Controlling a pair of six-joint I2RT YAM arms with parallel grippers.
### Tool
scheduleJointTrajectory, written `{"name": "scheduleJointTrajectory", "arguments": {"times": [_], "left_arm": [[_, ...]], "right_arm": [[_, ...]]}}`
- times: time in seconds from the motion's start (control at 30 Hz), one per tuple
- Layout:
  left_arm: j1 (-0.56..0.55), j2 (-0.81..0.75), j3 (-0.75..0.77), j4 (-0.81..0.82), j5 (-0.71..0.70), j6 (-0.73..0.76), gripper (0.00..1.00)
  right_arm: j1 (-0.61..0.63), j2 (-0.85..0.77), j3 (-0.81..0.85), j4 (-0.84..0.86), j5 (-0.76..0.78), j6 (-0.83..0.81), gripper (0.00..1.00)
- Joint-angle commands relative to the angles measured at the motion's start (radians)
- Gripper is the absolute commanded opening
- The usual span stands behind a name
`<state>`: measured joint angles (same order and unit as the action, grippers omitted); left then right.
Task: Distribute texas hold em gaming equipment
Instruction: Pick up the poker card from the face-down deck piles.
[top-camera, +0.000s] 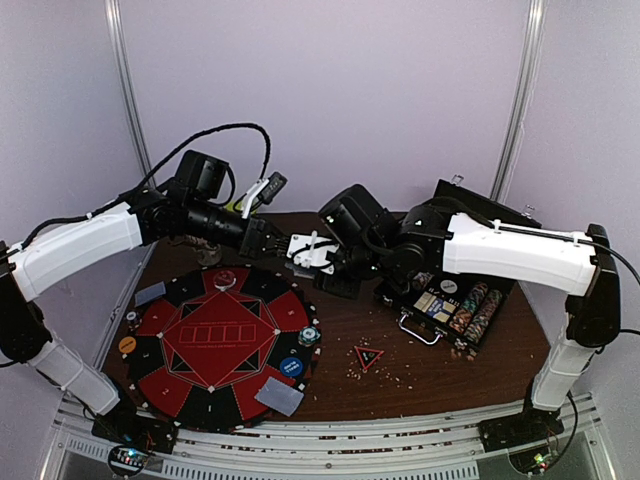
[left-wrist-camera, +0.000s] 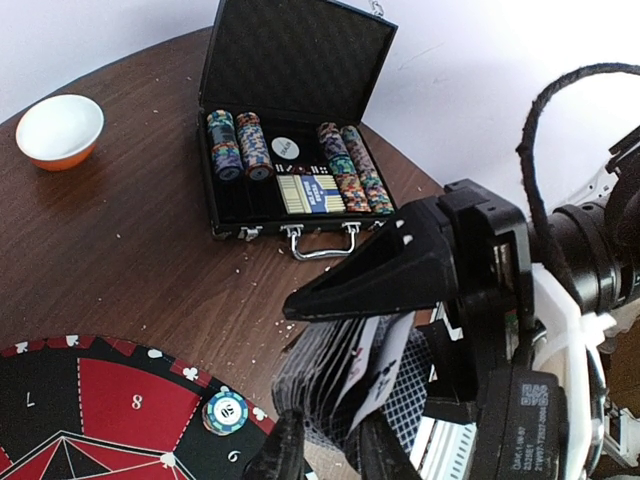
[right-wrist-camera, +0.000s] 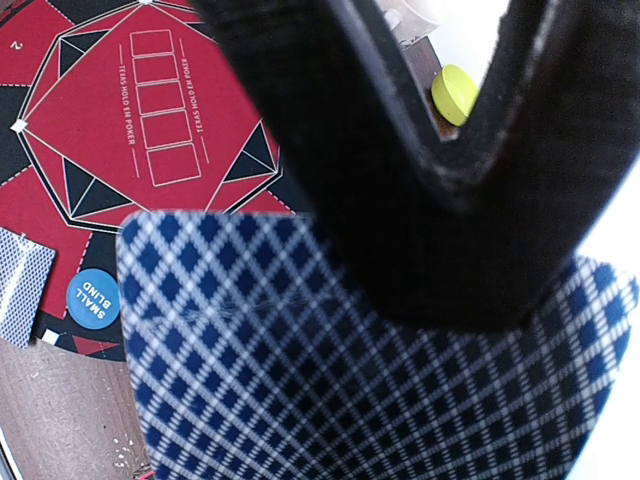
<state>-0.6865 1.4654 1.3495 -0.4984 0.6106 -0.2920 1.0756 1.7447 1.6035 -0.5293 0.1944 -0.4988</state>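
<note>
Over the far side of the table: both my arms reach inward and meet nose to nose, left gripper facing right gripper.
Writing on mat: "TEXAS HOLD EM POKER" beside the boxes in the red centre; numbers 8 and 6 legible near the rim.
Writing on blue button: "SMALL BLIND".
Label on right gripper: printed code, too small to read.
Left gripper: narrowly parted, clamped on the deck of cards, which is held up above bare wood beside the mat.
Right gripper: one finger lies across the back of the deck's top card; I cannot tell whether it pinches.
Other equipment: chip and a face-down card on the mat; triangle marker on bare wood; more chips racked in the open case.
</note>
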Motion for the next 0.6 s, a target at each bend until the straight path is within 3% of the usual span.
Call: {"name": "scheduleJointTrajectory", "arguments": {"times": [0.0, 0.13, 0.3, 0.57], "left_arm": [[-0.001, 0.012, 0.014, -0.003, 0.016, 0.023, 0.21], [-0.002, 0.016, 0.013, -0.003, 0.018, 0.026, 0.23], [-0.001, 0.013, 0.019, 0.0, 0.035, 0.027, 0.0], [0.032, -0.053, -0.018, 0.015, 0.011, 0.012, 0.0]], "right_arm": [[-0.002, -0.011, 0.003, -0.008, 0.011, 0.0, 0.49], [-0.003, -0.008, 0.005, -0.007, 0.01, -0.001, 0.49], [-0.003, -0.011, 0.001, -0.008, 0.012, -0.003, 0.49], [-0.004, -0.019, -0.009, -0.008, 0.027, -0.003, 0.49]]}}
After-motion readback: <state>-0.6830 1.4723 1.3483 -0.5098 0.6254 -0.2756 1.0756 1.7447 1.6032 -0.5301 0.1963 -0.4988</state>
